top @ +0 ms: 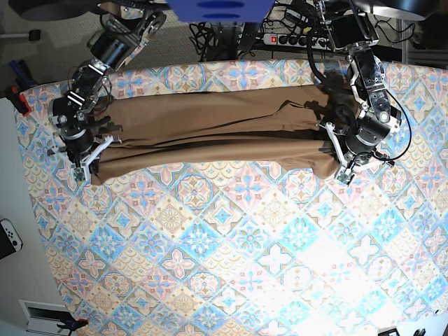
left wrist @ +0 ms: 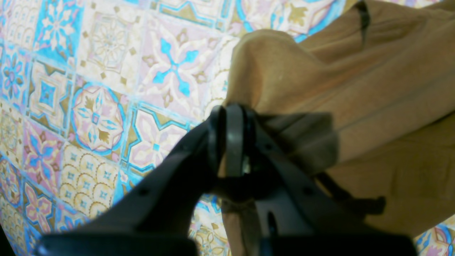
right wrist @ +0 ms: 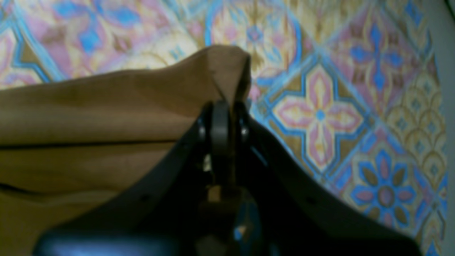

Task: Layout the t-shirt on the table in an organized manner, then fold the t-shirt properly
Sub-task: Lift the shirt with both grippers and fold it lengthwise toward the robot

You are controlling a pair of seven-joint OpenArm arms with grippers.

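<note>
Base view, left to right. Right pincer (top: 89, 168) sits at the left end of the t-shirt (top: 210, 133), jaws together and clamped on the cloth's lower corner. Right wrist view confirms: right pincer (right wrist: 223, 106) pinches a peaked fold of tan fabric, lifted a little above the bench (right wrist: 320, 113); picture blurred. The t-shirt is stretched as a long narrow band across the far half of the bench (top: 224, 245), running between the two arms, with lengthwise creases and a dark fold line along the middle. Far edge lies well short of the bench's back edge. Left pincer (top: 343, 171) at the right end, jaws together, clamped on the other lower corner. Left wrist view: left pincer (left wrist: 233, 113) grips bunched tan cloth (left wrist: 355, 89), fabric trailing off to the right over the patterned bench cover (left wrist: 99, 106). A small dark loop or tag (left wrist: 362, 17) shows near the top edge of the cloth.
</note>
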